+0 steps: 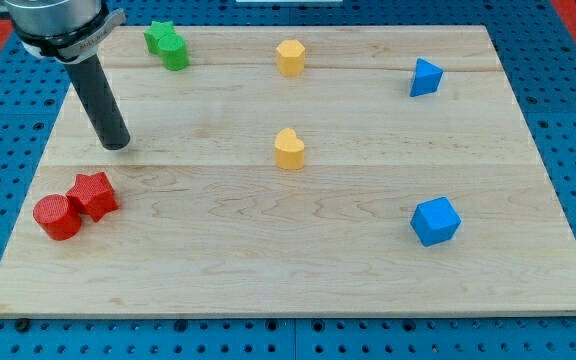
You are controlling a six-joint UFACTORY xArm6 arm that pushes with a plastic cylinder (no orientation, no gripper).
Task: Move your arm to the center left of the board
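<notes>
My tip [116, 143] rests on the wooden board [298, 260] at the view's left, about mid-height. The rod rises from it toward the view's top left. A red star block [94, 194] and a red cylinder [58, 217] lie touching each other just below the tip, toward the view's bottom left. A green star block [166, 45] lies above and to the right of the tip, near the board's top edge. The tip touches no block.
A yellow hexagonal block [289, 57] sits at top centre. A yellow heart-shaped block [289, 149] sits at the board's middle. A blue triangular block [425, 77] is at top right and a blue cube [435, 221] at lower right. Blue pegboard surrounds the board.
</notes>
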